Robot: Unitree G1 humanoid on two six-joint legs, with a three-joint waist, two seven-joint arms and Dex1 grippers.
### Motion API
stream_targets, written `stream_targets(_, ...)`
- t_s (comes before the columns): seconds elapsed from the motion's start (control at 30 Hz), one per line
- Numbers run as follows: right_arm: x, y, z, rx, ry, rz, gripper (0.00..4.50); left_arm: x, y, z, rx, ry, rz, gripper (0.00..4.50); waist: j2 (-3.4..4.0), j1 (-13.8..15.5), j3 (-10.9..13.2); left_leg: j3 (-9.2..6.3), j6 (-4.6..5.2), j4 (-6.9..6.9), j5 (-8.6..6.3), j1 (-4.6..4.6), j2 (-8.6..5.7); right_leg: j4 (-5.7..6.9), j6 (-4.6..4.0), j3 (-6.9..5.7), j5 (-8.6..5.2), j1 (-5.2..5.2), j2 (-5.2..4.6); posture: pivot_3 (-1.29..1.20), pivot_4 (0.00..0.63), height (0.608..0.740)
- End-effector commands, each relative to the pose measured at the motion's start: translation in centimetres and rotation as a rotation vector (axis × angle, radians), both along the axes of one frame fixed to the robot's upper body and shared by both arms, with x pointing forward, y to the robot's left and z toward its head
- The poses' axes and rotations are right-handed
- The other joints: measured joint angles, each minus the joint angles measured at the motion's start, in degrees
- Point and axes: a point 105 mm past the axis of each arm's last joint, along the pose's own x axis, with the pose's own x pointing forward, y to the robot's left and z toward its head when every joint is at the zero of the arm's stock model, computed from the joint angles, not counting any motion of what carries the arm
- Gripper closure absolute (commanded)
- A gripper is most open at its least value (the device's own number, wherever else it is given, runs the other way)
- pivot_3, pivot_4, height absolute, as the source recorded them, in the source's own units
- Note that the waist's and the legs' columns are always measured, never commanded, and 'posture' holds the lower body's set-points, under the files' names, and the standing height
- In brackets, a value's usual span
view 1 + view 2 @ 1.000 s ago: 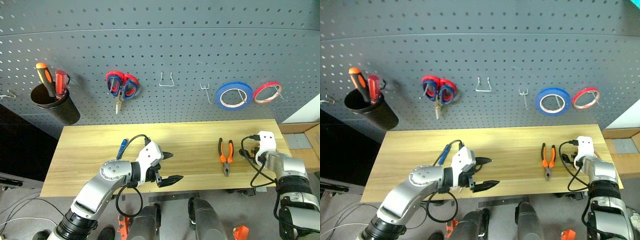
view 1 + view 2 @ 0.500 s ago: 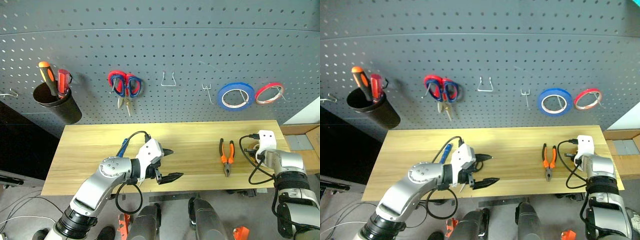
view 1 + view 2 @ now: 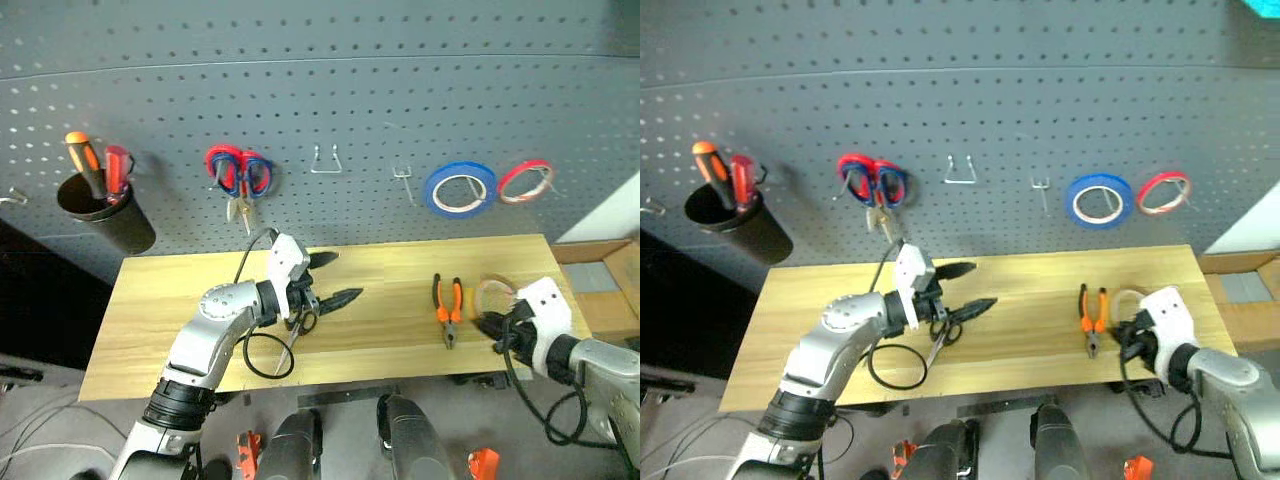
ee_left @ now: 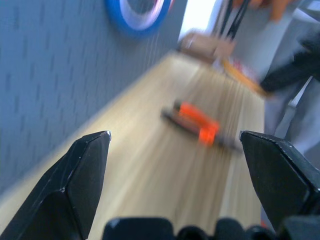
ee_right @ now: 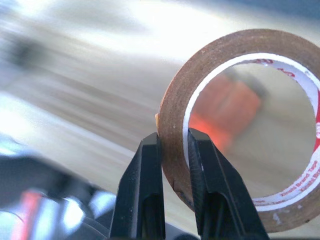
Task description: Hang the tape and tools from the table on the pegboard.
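Observation:
My right gripper (image 5: 174,145) is shut on the wall of the yellowish-brown tape (image 5: 172,102) ring, one finger inside the hole and one outside. It holds the tape (image 3: 492,293) upright just over the right end of the table (image 3: 390,265). The orange-and-black pliers (image 3: 446,303) lie flat to its left. My left gripper (image 3: 335,278) hangs open and empty above the table's middle, pointing right along the pegboard (image 3: 350,90). Black-handled scissors (image 3: 297,335) lie on the wood just below it. The left wrist view looks between the open fingers at the pliers (image 4: 197,125).
On the pegboard hang a black cup (image 3: 105,210) holding screwdrivers, red-and-blue scissors (image 3: 238,175), a blue ring (image 3: 459,191) and a red ring (image 3: 525,180). Two bare hooks (image 3: 322,160) sit between the scissors and the blue ring.
My right gripper has shut on the tape and lifted it off the table's right end, swinging inward. My left gripper rose toward the pegboard, uncovering the black-handled scissors.

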Motion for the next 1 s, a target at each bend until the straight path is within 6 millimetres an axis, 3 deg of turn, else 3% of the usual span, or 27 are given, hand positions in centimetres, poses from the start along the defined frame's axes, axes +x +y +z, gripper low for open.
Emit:
stream_targets(0.03, 0.7, 2.3, 5.0, 0.000, -0.224, 0.081, 4.40, -0.5, 0.5, 0.5, -0.014, -0.056, -0.032, 0.05, -0.10, -1.0, -0.1, 0.08, 0.05, 0.08, 0.04, 0.12, 0.01, 0.00, 0.05, 0.08, 0.12, 0.10, 0.00, -0.37, 0.203, 0.740)
stream_targets(0.13, 2.5, 3.1, 7.2, -0.016, -0.320, 0.069, 4.40, -1.2, 0.5, 0.6, -0.010, -0.069, -0.046, 0.05, -0.16, -1.8, -0.2, 0.09, 0.11, 0.30, 0.21, 0.11, 0.08, 0.04, 0.03, 0.11, 0.46, 0.12, 0.01, -0.36, 0.190, 0.740)
stream_targets(0.23, 3.7, 4.7, 7.8, -0.009, -0.352, 0.108, 4.40, -1.1, 0.9, 0.5, -0.017, -0.072, -0.011, 0.05, -0.15, -1.6, -0.5, 0.04, 0.04, 0.38, 0.30, 0.07, 0.17, 0.11, -0.04, 0.04, 0.51, 0.10, 0.06, -0.34, 0.178, 0.740)
stream_targets(0.5, 5.0, 8.1, 7.0, -0.018, -0.343, 0.242, 4.40, -1.0, 1.7, 0.3, -0.006, -0.077, 0.056, 0.05, -0.13, -1.2, -0.7, 0.02, -0.01, 0.49, 0.33, -0.25, 0.12, 0.13, -0.49, 0.15, 0.76, -0.16, 0.21, -0.28, 0.155, 0.740)
stream_targets(0.83, 7.7, 8.7, 6.7, -0.046, -0.376, 0.227, 4.40, -1.6, 2.6, 0.3, 0.005, -0.081, 0.104, 0.05, -0.06, -0.4, -1.7, 0.04, 0.00, 0.49, 0.32, -0.20, 0.14, 0.18, -0.53, 0.20, 0.79, -0.19, 0.28, -0.22, 0.139, 0.740)
stream_targets(1.0, 8.5, 9.9, 6.4, -0.047, -0.398, 0.242, 4.40, -1.6, 2.7, 0.4, 0.007, -0.088, 0.119, 0.05, -0.07, 0.4, -2.4, 0.02, -0.05, 0.50, 0.35, -0.15, 0.17, 0.20, -0.55, 0.21, 0.80, -0.17, 0.38, -0.21, 0.132, 0.740)
